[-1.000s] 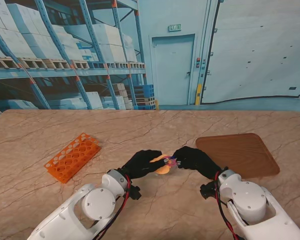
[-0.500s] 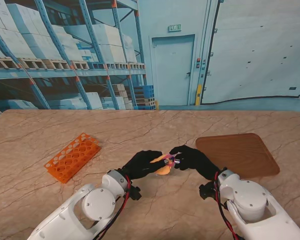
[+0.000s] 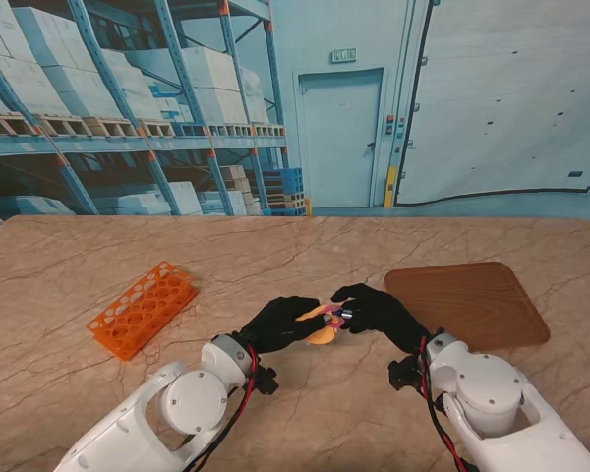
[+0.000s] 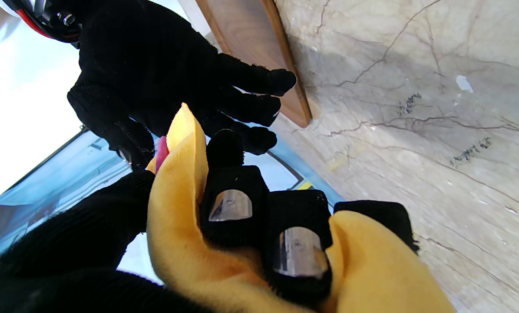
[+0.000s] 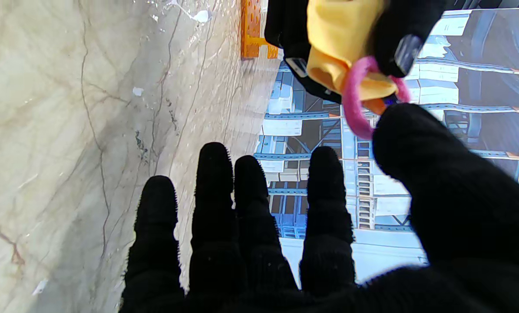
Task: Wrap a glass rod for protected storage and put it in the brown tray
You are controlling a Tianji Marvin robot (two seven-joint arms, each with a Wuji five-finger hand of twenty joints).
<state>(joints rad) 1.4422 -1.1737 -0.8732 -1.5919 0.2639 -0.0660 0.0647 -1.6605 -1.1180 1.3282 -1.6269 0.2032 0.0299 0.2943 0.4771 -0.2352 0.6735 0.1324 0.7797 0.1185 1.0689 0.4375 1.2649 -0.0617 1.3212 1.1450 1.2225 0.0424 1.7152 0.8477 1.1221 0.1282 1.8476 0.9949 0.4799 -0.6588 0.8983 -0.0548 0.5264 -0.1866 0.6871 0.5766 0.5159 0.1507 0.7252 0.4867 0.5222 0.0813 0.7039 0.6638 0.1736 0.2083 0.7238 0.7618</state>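
Between the two hands, held off the table, sat the yellow cloth (image 3: 321,325), bunched in the left hand (image 3: 280,323), fingers curled tight on it. Over the last second the right hand (image 3: 376,310) crept a bit closer; its thumb hooked the pink band (image 5: 354,104), other fingers loosely spread. Looked to me like banding the wrap was underway. The rod itself was hidden, so I couldn't tell its axis. The tray (image 3: 469,303) waited on the right.

A small green sign (image 3: 344,55) hangs above the door (image 3: 341,138) on the far backdrop in the stand's view, but its letters are too small to read. No other text, label, brand or number is legible in any view.
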